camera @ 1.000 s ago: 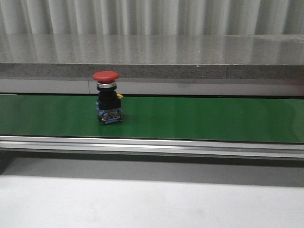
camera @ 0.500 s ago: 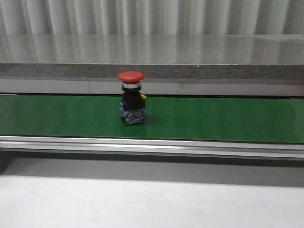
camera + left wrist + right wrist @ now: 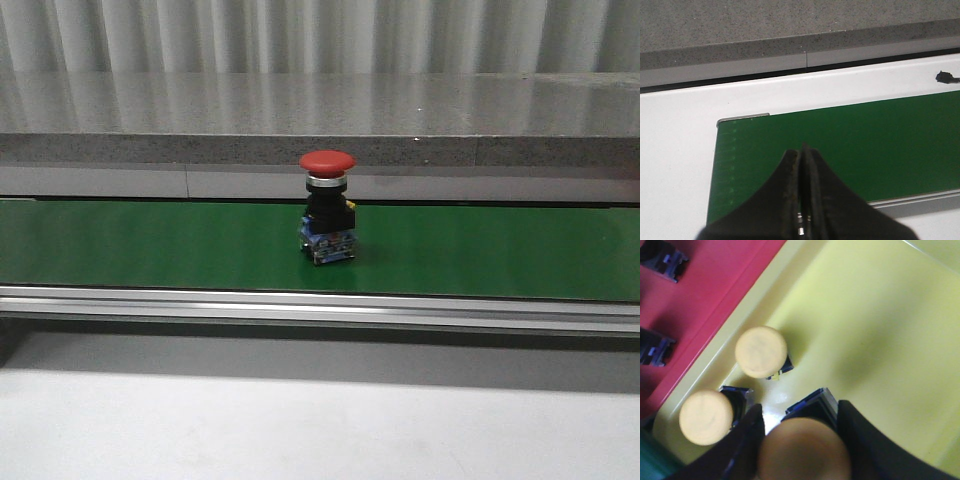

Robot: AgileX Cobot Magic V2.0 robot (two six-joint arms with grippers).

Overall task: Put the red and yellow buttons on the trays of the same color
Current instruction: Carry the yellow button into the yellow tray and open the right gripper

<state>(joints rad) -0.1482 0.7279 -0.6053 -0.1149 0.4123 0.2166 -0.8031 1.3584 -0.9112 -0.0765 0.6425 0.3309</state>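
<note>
A red button (image 3: pixel 327 161) with a black and blue base stands upright on the green conveyor belt (image 3: pixel 500 250), just right of the middle. My left gripper (image 3: pixel 802 152) is shut and empty above one end of the belt (image 3: pixel 865 145). My right gripper (image 3: pixel 800 410) is shut on a yellow button (image 3: pixel 805 450), low over the yellow tray (image 3: pixel 870 330). Two more yellow buttons (image 3: pixel 761 351) (image 3: pixel 706 417) stand in that tray's corner. The red tray (image 3: pixel 715 285) lies next to it. Neither gripper shows in the front view.
Dark button bases (image 3: pixel 660 257) (image 3: pixel 655 347) sit in the red tray. A grey stone ledge (image 3: pixel 320 110) runs behind the belt, and a metal rail (image 3: pixel 320 305) along its front. White surface (image 3: pixel 675 165) borders the belt's end.
The red button has travelled to the right along the belt, from left of the middle to just past it.
</note>
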